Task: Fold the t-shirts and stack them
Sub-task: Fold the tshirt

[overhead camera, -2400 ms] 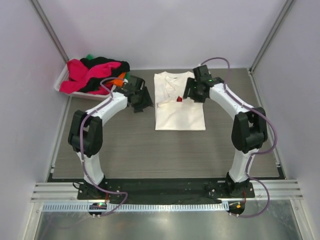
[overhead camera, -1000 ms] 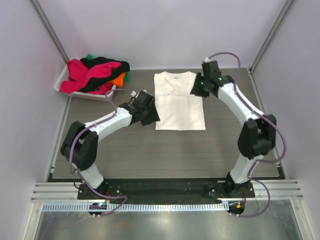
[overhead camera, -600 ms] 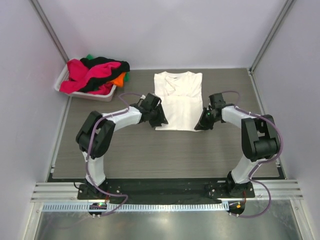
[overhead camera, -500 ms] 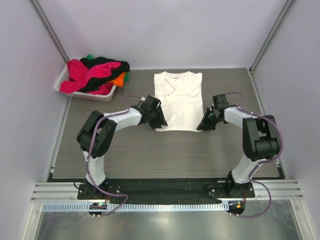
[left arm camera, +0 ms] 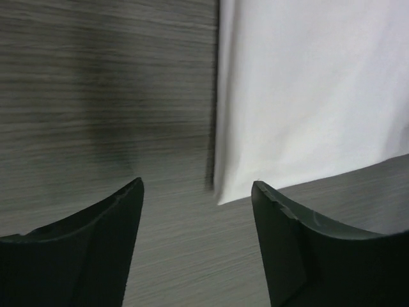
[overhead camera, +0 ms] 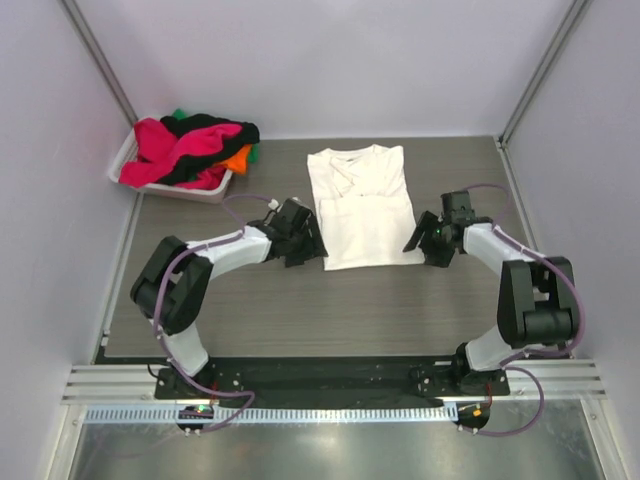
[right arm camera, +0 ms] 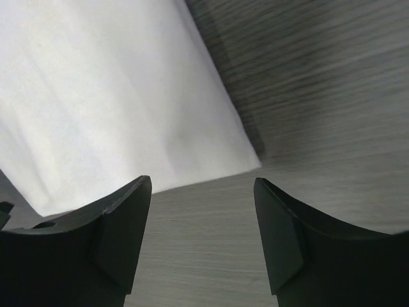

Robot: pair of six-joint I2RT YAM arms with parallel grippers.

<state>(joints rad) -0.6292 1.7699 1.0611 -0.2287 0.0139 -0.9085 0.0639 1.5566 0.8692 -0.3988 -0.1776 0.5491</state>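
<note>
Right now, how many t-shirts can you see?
5: a white t-shirt flat on the table; pink, black, orange and green ones piled in the bin. More may be hidden underneath.

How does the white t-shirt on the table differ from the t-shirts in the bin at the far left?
The white t-shirt lies flat and folded on the table; the pile of t-shirts sits crumpled in the bin. The white t-shirt shows only white; the pile mixes pink, black, orange and green. Both are soft cloth.
</note>
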